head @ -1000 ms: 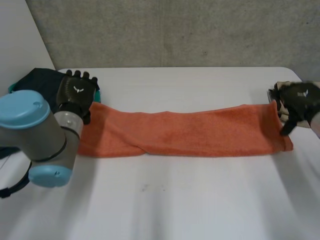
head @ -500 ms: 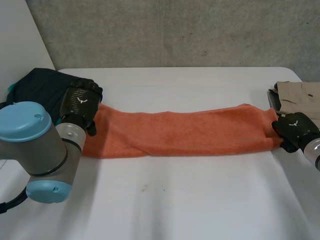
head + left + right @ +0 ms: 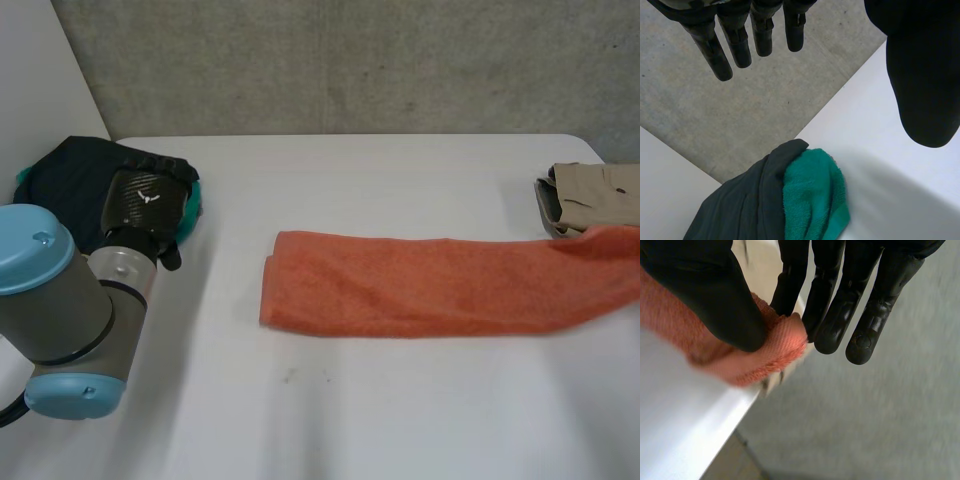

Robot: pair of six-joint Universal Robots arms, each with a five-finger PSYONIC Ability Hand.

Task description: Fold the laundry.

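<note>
One orange towel (image 3: 420, 285) lies with its long axis side to side on the worktop (image 3: 350, 420). Its right end is pinched by the right robot hand (image 3: 710, 300) at the worktop's edge. The left robot hand (image 3: 145, 205) hovers straight-fingered over a dark pile (image 3: 60, 180). Open worktop lies in front.

The towel (image 3: 430, 295) is a plain salmon-orange all over. The desk (image 3: 400, 420) is white. The bundle (image 3: 65, 175) is dark navy, almost black, and the cloth (image 3: 815, 197) with it is teal-green. The folded garment (image 3: 600, 190) is plain beige. The left hand (image 3: 145, 200) and the right hand (image 3: 840, 315) are black, and the left arm (image 3: 60, 310) is grey with light-blue caps. The wall (image 3: 350, 60) is mottled grey.
</note>
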